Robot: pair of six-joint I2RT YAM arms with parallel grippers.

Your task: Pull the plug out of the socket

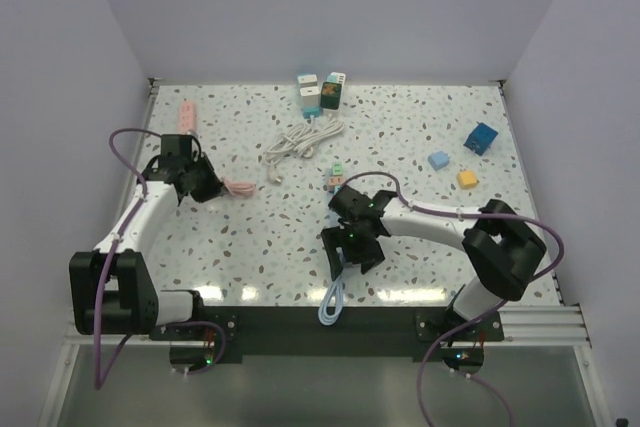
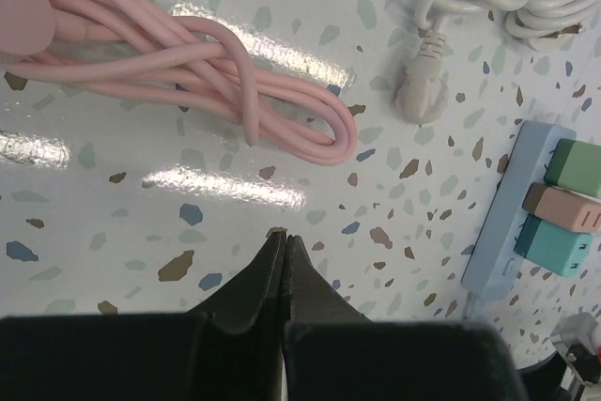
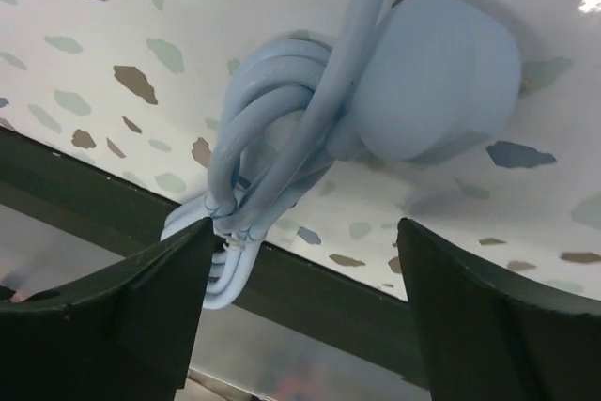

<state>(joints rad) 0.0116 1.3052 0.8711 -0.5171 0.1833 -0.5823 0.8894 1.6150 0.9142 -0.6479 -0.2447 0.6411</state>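
Terrazzo desk (image 1: 420, 137), white-walled. Right fingers (image 3: 141, 298) were held wide apart, empty, over the light-blue plug (image 3: 437, 77), which was laid near the desk's front edge, apart from the power strip (image 2: 512, 204). Left fingers (image 2: 254, 288) were pressed shut on nothing beside a pink cable (image 2: 188, 63).

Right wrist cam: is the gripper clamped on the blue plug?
No, the right gripper has its fingers wide apart, and the light blue plug lies beyond them with neither finger on it.
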